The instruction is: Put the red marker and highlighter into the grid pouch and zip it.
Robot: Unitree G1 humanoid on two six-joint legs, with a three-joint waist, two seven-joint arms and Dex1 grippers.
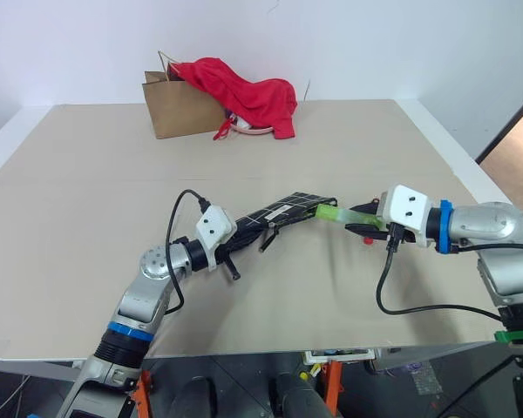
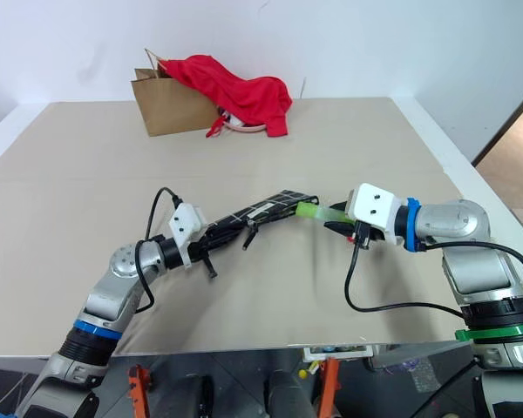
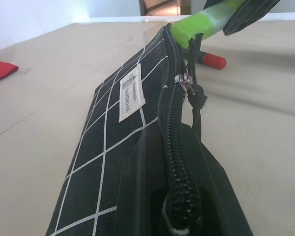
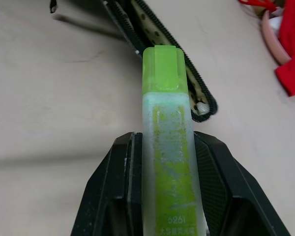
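The grid pouch (image 1: 283,212) is black with white lines and a small white label (image 3: 131,97). It hangs tilted above the table, and my left gripper (image 1: 233,247) is shut on its near end. Its zipper stands open at the far end, with the pull cord (image 3: 195,98) dangling. My right gripper (image 4: 164,140) is shut on the light-green highlighter (image 4: 167,162). The highlighter's cap end (image 1: 329,212) sits at the pouch's open mouth (image 4: 196,93). In the left wrist view, a red end of the red marker (image 3: 214,61) lies on the table just beyond the pouch.
A brown paper bag (image 1: 179,109) stands at the back of the beige table (image 1: 87,218), and a red cloth (image 1: 248,94) is draped over it. The table's right edge (image 1: 458,161) drops to the floor.
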